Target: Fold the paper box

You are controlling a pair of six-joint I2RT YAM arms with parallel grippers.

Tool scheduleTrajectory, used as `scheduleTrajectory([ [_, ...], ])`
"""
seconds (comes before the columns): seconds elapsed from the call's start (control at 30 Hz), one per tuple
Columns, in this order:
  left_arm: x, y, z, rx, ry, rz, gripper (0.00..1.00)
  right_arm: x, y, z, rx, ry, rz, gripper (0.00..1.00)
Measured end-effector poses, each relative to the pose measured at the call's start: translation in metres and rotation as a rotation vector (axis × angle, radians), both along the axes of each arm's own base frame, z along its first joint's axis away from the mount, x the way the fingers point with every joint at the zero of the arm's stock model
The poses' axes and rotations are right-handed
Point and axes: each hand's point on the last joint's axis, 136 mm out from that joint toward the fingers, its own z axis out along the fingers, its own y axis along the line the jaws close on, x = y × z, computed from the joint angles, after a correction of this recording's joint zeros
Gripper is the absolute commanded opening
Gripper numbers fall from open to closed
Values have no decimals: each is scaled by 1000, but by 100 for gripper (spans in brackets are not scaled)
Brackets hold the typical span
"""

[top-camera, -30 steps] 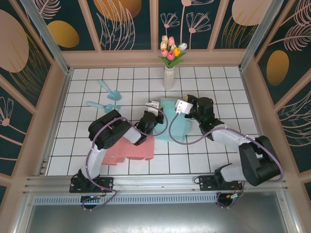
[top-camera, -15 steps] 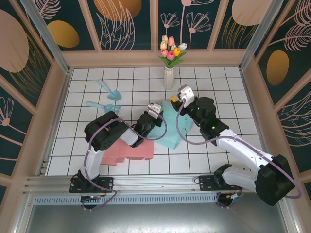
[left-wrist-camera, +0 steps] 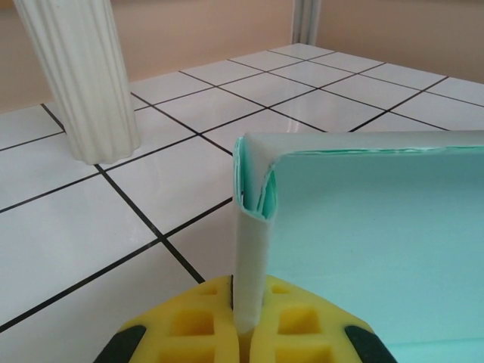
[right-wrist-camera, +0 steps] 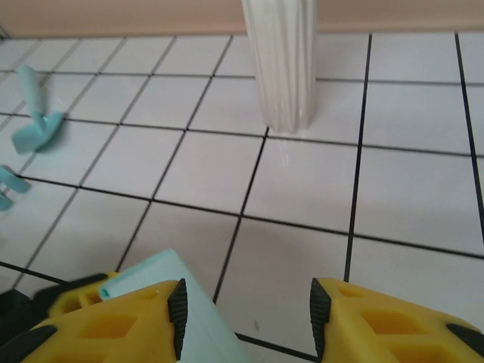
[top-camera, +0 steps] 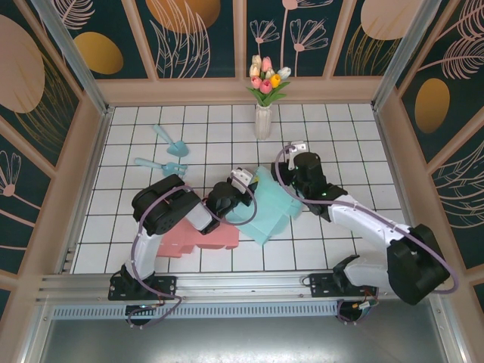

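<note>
Looking across the white tiled surface (top-camera: 355, 136) from my left, I see two teal scoops (top-camera: 172, 141) lying near each other out toward 10 o'clock, apart from everything else. Nearer the arms, at about 7 o'clock from the centre, a pink box (top-camera: 208, 236) lies flat, partly under the left arm.

The left hand (left-wrist-camera: 243, 336) is pressed together on the paper box (top-camera: 272, 208). In its wrist view the yellow fingers (left-wrist-camera: 302, 333) pinch an upright folded wall at a rounded corner, with the teal inside of the box spreading away toward 3 o'clock. From above, the box sits near the middle of the surface, tilted, with its near corner pointing to about 6 o'clock. Its pink neighbour lies just beside it at 8 o'clock.

A white ribbed vase (top-camera: 262, 121) of tulips stands at 12 o'clock from the box, a little out from the far wall.

The right hand (right-wrist-camera: 246, 318) sits at about 1 o'clock from the box, spread apart, with bare tile showing between its fingers (right-wrist-camera: 378, 318). A teal corner of the box lies by the 9 o'clock finger, not pinched.
</note>
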Motion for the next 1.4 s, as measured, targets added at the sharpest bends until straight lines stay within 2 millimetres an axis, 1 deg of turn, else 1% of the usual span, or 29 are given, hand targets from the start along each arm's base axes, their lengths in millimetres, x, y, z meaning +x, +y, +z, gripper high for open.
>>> scheduleTrajectory([
  [0.13,3,1,-1,-5,5,19,4,3,-3,-24,-33,56,-24,49],
  [0.27,5,1,-3,-7,10,25,9,4,-4,-39,-52,91,-31,49],
  [0.33,6,2,-5,-8,14,33,16,5,-4,-47,-60,110,-33,49],
  [0.4,8,2,-5,-13,16,47,17,6,-3,-47,-55,105,-32,49],
  [0.47,10,1,-5,-19,19,52,22,7,-1,-47,-51,105,-27,49],
  [0.7,13,-1,-3,-43,28,57,24,7,0,-48,-47,104,-28,49],
  [0.8,18,-1,1,-51,25,81,24,8,0,-48,-48,103,-28,49],
  [0.97,24,-1,5,-70,29,115,24,8,0,-47,-47,102,-28,49],
  [1.07,25,-2,5,-81,36,123,20,8,0,-47,-47,102,-27,49],
  [1.13,27,-4,4,-89,43,130,13,8,0,-47,-49,99,-26,49],
  [1.2,29,-3,4,-90,45,143,0,10,-1,-45,-44,90,-32,49],
  [1.27,31,-2,4,-98,51,164,0,12,-1,-42,-40,79,-36,49],
  [1.4,36,-1,4,-99,56,197,0,13,-2,-42,-42,77,-40,49],
])
